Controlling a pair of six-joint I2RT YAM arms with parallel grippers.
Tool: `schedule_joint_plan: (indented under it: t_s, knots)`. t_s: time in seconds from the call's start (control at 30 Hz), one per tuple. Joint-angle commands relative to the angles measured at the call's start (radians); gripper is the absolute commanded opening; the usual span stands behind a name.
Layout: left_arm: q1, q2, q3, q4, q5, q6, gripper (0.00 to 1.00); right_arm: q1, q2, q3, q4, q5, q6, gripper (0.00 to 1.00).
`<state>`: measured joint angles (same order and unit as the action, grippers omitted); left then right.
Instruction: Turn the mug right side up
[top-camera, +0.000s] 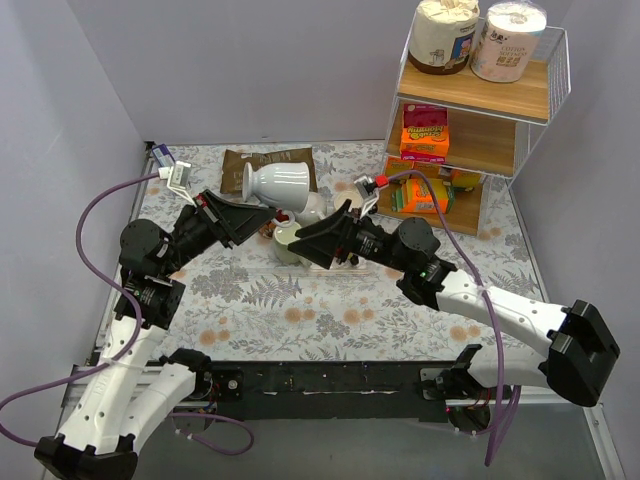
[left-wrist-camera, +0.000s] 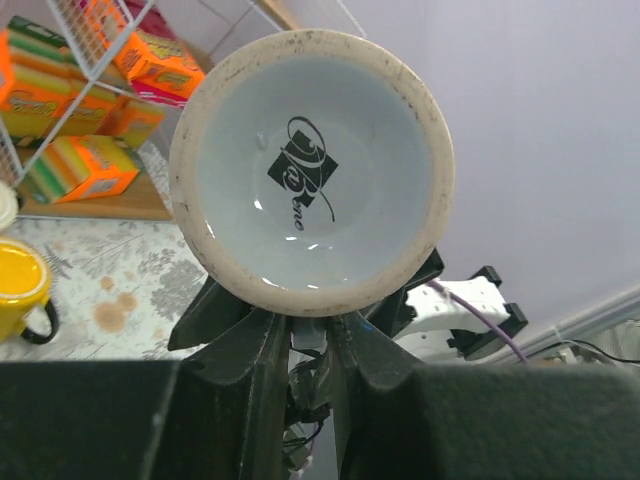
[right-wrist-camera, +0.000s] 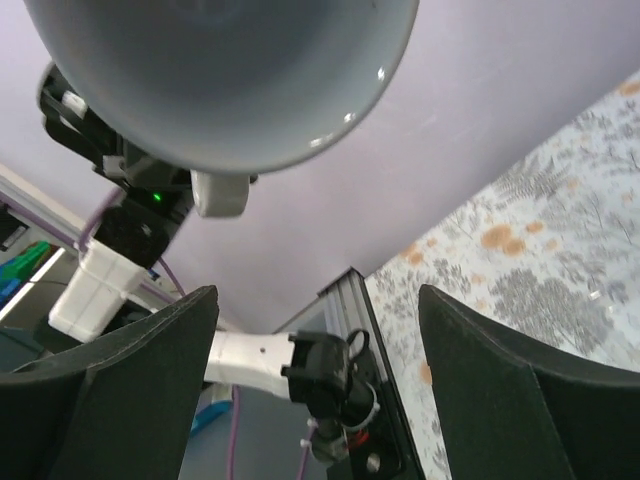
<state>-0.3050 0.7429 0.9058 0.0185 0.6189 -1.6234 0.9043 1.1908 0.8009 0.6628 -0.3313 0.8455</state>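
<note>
The left arm (top-camera: 150, 270) is leaning from lower left toward centre frame, left gripper (left-wrist-camera: 310, 325) clamping the mug (left-wrist-camera: 312, 170). The right arm (top-camera: 500, 310) is lying across from lower right, right gripper (right-wrist-camera: 312, 305) gaping wide.

The mug (top-camera: 283, 185) is glossy and pale grey-white, with a flared foot and a wider, rounded body. It lies on its side at the upper centre of the top view, foot to the left and mouth to the right. Seen end-on, its recessed base bears a black logo inside a rough, speckled ring.
</note>
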Motion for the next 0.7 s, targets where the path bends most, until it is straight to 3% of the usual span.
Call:
schedule_joint_plan:
  t_s: [0.0, 0.47, 0.67]
  knots:
    - [-0.003, -0.037, -0.031, 0.264, 0.022, -0.139, 0.00, 0.021, 0.035, 0.043, 0.320, 0.101, 0.024, 0.87]
    - [-0.003, -0.045, -0.107, 0.328, 0.015, -0.153, 0.00, 0.059, 0.092, 0.130, 0.339, 0.139, 0.039, 0.82]
    - [-0.005, -0.062, -0.140, 0.359, 0.012, -0.159, 0.00, 0.073, 0.139, 0.150, 0.397, 0.158, 0.088, 0.68]
